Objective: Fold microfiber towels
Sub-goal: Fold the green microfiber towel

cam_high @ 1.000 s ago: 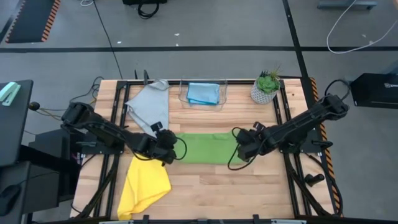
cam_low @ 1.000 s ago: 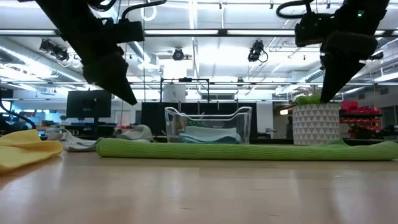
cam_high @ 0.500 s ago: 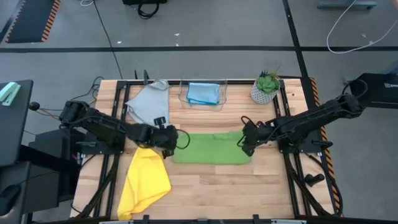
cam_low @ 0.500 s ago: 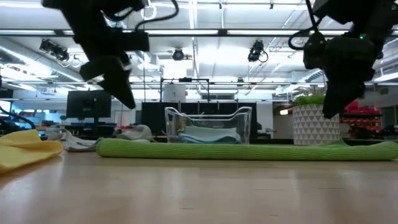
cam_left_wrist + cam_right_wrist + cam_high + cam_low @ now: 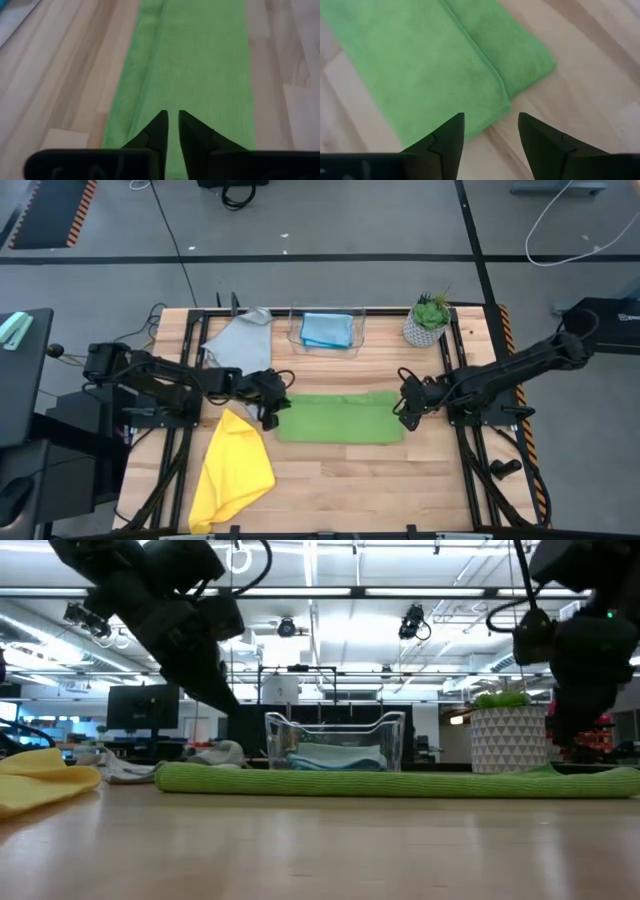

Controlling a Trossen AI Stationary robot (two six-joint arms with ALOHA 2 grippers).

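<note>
At the left of your high view, the yellow towel (image 5: 233,471) lies crumpled at the table's (image 5: 340,480) near left corner, hanging toward the edge. Behind it, the grey towel (image 5: 241,348) lies loosely spread at the far left, beside the container.

The left gripper (image 5: 277,406) sits just off the left short end of the green towel (image 5: 341,418), above the cloth rather than on it. In your left wrist view its fingers (image 5: 161,131) stand close together with only a thin gap between them, and nothing is held; the green towel (image 5: 192,65) runs away beneath them, one long edge doubled over into a ridge.

At centre, the green towel lies flat on the table as a long folded rectangle, its length running across between the two grippers. In the low view it shows as a low green band (image 5: 400,781).

Behind it, at the far edge, stands a clear plastic container (image 5: 294,330). Inside it lies the light blue towel (image 5: 327,329), folded small; the low view shows it resting on the container's (image 5: 392,730) floor.

The right gripper (image 5: 408,406) hovers at the towel's right short end. Your right wrist view shows its fingers (image 5: 445,141) about half open and empty over the towel's corner (image 5: 490,95).

At the far right corner stands a small potted plant (image 5: 428,320) in a white pot.
</note>
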